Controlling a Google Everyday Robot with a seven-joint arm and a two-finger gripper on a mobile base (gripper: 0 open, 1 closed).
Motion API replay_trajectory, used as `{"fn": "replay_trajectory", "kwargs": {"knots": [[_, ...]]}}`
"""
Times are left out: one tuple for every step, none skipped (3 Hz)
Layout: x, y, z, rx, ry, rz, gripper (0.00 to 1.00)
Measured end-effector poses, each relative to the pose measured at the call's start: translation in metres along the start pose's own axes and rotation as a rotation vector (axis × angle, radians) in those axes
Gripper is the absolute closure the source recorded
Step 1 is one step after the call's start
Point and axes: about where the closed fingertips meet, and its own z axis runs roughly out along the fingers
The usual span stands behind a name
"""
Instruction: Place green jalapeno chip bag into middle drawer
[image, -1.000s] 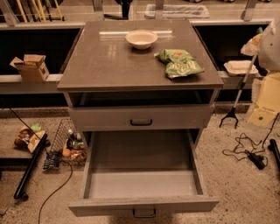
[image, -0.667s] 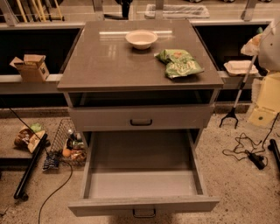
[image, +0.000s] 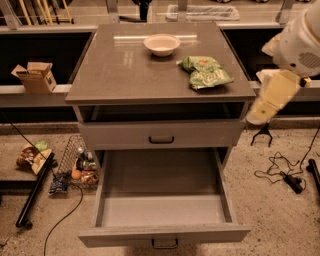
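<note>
**Inspector:** Gripper position?

**Assessor:** The cream-coloured gripper (image: 258, 115) hangs off the cabinet's right side, above the corner of the grey tabletop (image: 125, 70). Whether it is spread or closed, I cannot tell.

**Inspector:** Task items?

**Assessor:** The crinkled bright-green jalapeno chip bag (image: 205, 72) lies near the tabletop's right edge, apart from the round white bowl (image: 161, 44). The deep grey middle drawer (image: 162, 210) is pulled out, open from above.

**Inspector:** Changes?

**Assessor:** The arm has swung left, nearer the cabinet. The bag and bowl are unmoved.
</note>
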Motion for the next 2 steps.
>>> {"fn": "replay_trajectory", "kwargs": {"knots": [[-0.022,-0.033,0.035,0.020,-0.109,0.050,0.00],[-0.028,-0.066,0.086,-0.019,-0.239,0.179,0.00]]}}
